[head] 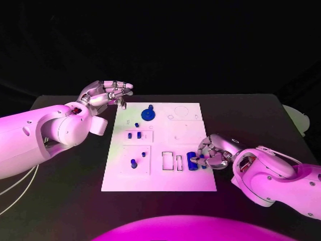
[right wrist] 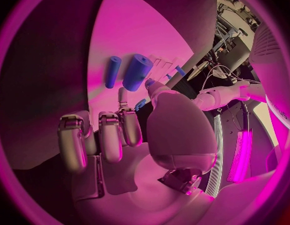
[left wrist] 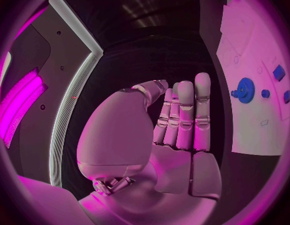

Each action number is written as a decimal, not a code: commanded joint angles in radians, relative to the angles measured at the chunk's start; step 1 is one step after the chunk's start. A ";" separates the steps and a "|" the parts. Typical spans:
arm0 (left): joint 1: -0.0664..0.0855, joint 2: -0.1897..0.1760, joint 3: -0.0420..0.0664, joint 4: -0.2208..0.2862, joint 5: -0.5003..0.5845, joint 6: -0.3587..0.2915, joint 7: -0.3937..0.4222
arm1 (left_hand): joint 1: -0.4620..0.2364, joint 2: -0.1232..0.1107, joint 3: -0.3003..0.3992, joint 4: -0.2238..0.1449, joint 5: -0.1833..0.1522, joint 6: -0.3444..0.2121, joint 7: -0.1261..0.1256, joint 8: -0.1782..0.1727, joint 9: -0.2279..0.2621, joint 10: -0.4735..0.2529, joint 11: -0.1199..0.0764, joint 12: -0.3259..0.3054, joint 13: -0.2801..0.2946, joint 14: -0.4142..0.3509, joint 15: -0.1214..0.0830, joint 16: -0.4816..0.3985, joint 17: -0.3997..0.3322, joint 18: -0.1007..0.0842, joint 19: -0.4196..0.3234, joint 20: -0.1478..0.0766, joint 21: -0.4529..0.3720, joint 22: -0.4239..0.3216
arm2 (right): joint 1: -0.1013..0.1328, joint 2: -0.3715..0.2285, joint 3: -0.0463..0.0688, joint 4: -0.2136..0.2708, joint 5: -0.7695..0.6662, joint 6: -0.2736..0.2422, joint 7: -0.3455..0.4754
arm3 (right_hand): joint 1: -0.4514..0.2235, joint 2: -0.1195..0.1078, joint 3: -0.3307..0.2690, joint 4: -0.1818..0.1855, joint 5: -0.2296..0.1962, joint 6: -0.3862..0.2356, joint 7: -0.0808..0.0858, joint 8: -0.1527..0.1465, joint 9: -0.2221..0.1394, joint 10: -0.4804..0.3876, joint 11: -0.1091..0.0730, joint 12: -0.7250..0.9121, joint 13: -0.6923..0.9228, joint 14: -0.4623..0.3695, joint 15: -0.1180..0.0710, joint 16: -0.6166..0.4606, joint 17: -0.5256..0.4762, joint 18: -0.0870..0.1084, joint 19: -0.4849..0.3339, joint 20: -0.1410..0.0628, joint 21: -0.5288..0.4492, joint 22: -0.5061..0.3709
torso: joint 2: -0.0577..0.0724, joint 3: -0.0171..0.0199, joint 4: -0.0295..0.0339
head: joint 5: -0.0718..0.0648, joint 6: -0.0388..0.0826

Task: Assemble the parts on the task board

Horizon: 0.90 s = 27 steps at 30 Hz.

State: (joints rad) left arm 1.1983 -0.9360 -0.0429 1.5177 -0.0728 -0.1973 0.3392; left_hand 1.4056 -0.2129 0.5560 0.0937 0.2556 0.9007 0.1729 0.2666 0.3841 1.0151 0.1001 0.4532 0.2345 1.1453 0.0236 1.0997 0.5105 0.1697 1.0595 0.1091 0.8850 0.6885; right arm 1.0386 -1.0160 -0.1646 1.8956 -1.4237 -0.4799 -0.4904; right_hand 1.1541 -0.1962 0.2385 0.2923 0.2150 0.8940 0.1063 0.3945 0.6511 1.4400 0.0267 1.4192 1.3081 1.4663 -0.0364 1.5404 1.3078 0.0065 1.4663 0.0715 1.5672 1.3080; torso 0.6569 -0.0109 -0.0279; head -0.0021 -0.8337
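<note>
Head view: the white task board (head: 176, 170) lies mid-desk (head: 73, 201), bearing a blue gear (head: 148, 113) near its far edge and small blue pegs. The left hand (head: 106, 94) hovers off its far-left corner, fingers together, holding nothing. The right hand (head: 212, 153) curls at the board's right edge over a blue cylinder (head: 192, 161).

Right wrist view: two blue cylinders (right wrist: 137, 71) lie just beyond the fingertips; whether they are touched or held I cannot tell.

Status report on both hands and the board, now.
Left hand open, off the task board's far corner. Right hand at a blue cylinder, grip unclear. Nothing in the way.
</note>
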 commanded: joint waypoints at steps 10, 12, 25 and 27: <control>0.000 -0.002 0.001 0.004 0.006 0.016 0.006 | 0.001 0.010 -0.005 0.001 0.005 0.000 0.000 0.004 0.000 -0.009 0.000 0.004 0.001 -0.006 -0.001 -0.002 -0.002 0.015 0.007 0.001 -0.005 -0.001 | -0.020 0.037 -0.001 -0.022 -0.051 0.056 -0.036 | -0.012 0.006 -0.019 0.000 0.000 -0.009 0.001 0.006 0.002 0.003 0.003 -0.002 0.100 0.088 -0.002 0.004 0.178 -0.007 0.105 -0.005 0.004 0.263 | 0.002 -0.0014 0.0064 | -0.001 -0.005; 0.000 -0.003 0.001 0.004 0.006 0.016 0.006 | 0.001 0.010 -0.005 0.001 0.005 0.000 0.000 0.004 0.000 -0.009 0.000 0.004 0.001 -0.006 -0.001 -0.002 -0.002 0.015 0.007 0.001 -0.005 -0.001 | -0.025 0.044 -0.001 -0.026 -0.059 0.073 -0.043 | -0.013 0.006 -0.021 0.000 0.000 -0.009 0.001 0.006 0.003 0.002 0.004 -0.003 0.100 0.088 -0.002 0.004 0.178 -0.007 0.105 -0.005 0.004 0.263 | 0.003 -0.0018 0.0085 | -0.001 -0.008; 0.000 -0.007 0.001 0.006 0.006 0.017 0.004 | 0.000 0.010 -0.005 0.002 0.004 0.001 -0.001 0.005 0.000 -0.010 0.000 0.005 0.001 -0.007 -0.001 -0.002 -0.002 0.015 0.007 0.001 -0.006 -0.001 | -0.042 0.070 -0.001 -0.045 -0.097 0.095 -0.071 | 0.014 0.025 -0.050 -0.002 -0.016 0.009 -0.006 0.028 0.012 0.003 -0.002 -0.002 0.103 0.088 -0.005 0.005 0.179 -0.007 0.105 -0.006 0.004 0.263 | 0.004 -0.0036 0.0147 | -0.001 -0.008; 0.000 -0.008 0.001 0.007 0.006 0.017 0.005 | 0.000 0.010 -0.005 0.002 0.004 0.001 -0.001 0.005 0.000 -0.010 0.000 0.005 0.001 -0.007 -0.001 -0.002 -0.002 0.015 0.007 0.001 -0.006 -0.001 | -0.043 0.071 -0.001 -0.045 -0.103 0.077 -0.073 | 0.019 0.029 -0.050 -0.003 -0.014 0.012 -0.007 0.031 0.013 0.004 -0.003 -0.001 0.104 0.088 -0.006 0.005 0.179 -0.007 0.105 -0.007 0.004 0.263 | 0.004 -0.0039 0.0153 | -0.001 -0.007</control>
State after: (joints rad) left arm 1.1983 -0.9444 -0.0429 1.5209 -0.0721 -0.1966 0.3385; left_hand 1.4056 -0.2129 0.5560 0.0937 0.2556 0.9007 0.1729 0.2666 0.3840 1.0151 0.1001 0.4531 0.2342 1.1453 0.0236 1.0997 0.5095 0.1697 1.0595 0.1091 0.8850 0.6886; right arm 1.0052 -0.9491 -0.1582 1.8541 -1.5016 -0.4283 -0.5361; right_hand 1.1662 -0.1711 0.1956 0.2881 0.2007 0.9045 0.1034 0.4249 0.6655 1.4400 0.0268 1.4191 1.3077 1.4664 -0.0362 1.5403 1.3076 0.0066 1.4662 0.0716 1.5665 1.3077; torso 0.6608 -0.0143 -0.0147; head -0.0032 -0.8415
